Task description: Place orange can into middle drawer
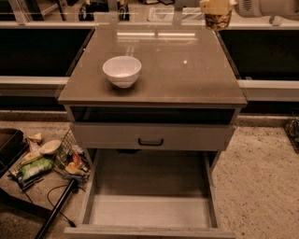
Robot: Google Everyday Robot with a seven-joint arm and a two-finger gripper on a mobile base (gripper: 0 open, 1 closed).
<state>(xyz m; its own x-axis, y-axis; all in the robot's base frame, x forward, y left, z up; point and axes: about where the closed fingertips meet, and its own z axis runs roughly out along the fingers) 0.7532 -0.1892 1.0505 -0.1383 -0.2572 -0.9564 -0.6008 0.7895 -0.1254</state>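
My gripper (217,8) is at the top right of the camera view, above the back right corner of the cabinet top (177,70). It is shut on the orange can (217,21), which hangs upright in the air clear of the top. My pale arm (268,7) runs off to the right. The middle drawer (149,211) is pulled out at the bottom of the cabinet, wide and shallow, with a bare pale floor. It lies far below and in front of the can.
A white bowl (122,71) stands on the left of the cabinet top. A closed grey drawer front with a black handle (150,141) sits above the open drawer. A basket of litter (51,158) and a black pole (56,212) lie on the floor at left.
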